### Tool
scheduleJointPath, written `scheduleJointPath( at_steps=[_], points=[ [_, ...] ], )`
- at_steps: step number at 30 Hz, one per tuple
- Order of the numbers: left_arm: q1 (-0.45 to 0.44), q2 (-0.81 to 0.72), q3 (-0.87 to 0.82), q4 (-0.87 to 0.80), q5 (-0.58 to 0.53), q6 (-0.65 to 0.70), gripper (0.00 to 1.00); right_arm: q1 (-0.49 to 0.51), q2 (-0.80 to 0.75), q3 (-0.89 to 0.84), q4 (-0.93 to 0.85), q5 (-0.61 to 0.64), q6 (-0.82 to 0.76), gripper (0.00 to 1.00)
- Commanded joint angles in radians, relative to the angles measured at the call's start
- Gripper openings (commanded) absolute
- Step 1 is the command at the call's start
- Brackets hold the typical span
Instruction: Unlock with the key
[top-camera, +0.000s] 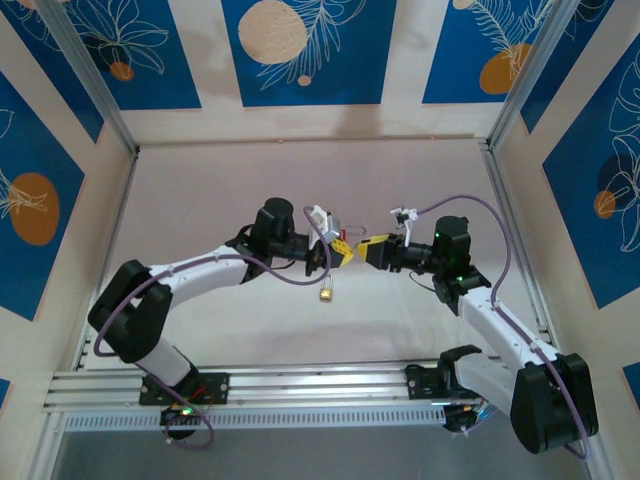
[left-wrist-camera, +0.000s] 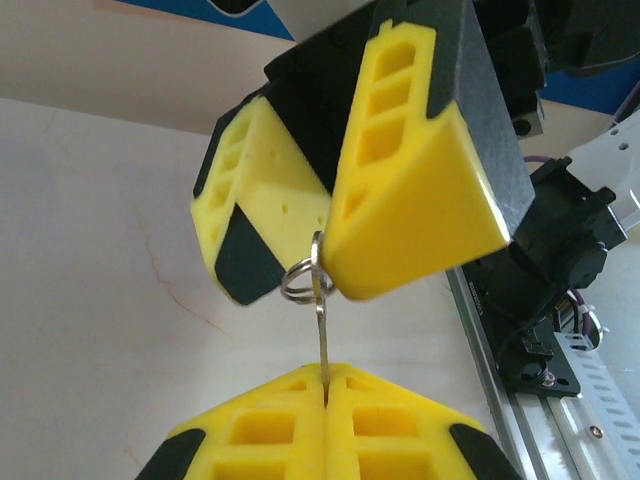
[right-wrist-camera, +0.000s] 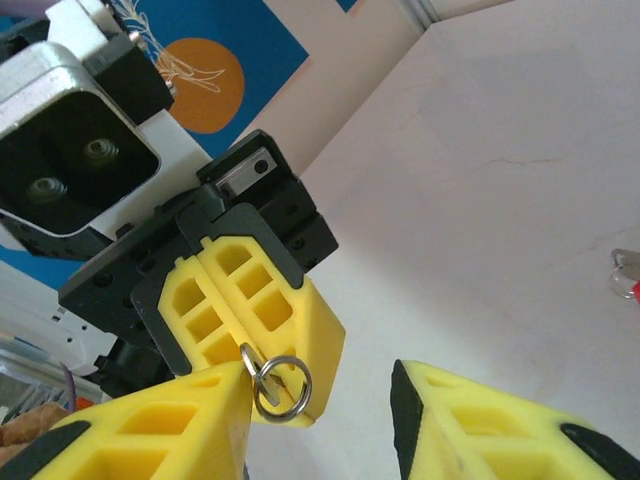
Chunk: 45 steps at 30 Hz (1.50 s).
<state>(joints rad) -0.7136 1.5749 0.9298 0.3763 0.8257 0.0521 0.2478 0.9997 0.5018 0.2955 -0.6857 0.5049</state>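
My left gripper (left-wrist-camera: 326, 372) is shut on the key (left-wrist-camera: 323, 335), a thin silver blade seen edge-on that sticks out of the closed fingertips. A silver split ring (right-wrist-camera: 283, 388) hangs at the key's free end. My right gripper (right-wrist-camera: 318, 375) is open and faces the left gripper (top-camera: 343, 252) tip to tip above the table's middle. One of its fingers (right-wrist-camera: 200, 420) touches the ring and the other stands well apart. The red padlock (right-wrist-camera: 625, 275) with its silver shackle lies on the table behind the grippers, cut off by the right wrist view's edge.
A small brass-gold piece with a thin wire loop (top-camera: 327, 293) lies on the white table (top-camera: 200, 190) just in front of the grippers. Aluminium posts and patterned walls enclose the table. A metal rail (top-camera: 300, 385) runs along the near edge.
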Motion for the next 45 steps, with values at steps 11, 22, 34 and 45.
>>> scheduleJointPath(
  at_steps=[11, 22, 34, 45],
  points=[
    [0.009, 0.028, 0.027, 0.009, 0.058, -0.038, 0.0, 0.023, -0.004, 0.045, 0.022, -0.011, -0.019, 0.32],
    [0.009, 0.035, 0.025, 0.022, 0.057, -0.053, 0.0, 0.04, 0.027, 0.063, -0.018, -0.017, -0.034, 0.11],
    [0.009, 0.054, 0.025, 0.076, 0.058, -0.101, 0.0, 0.052, 0.029, 0.063, -0.059, 0.016, -0.051, 0.01],
    [0.01, 0.062, 0.038, 0.082, 0.07, -0.118, 0.0, 0.075, 0.024, 0.064, -0.091, 0.056, -0.075, 0.0]
  ],
)
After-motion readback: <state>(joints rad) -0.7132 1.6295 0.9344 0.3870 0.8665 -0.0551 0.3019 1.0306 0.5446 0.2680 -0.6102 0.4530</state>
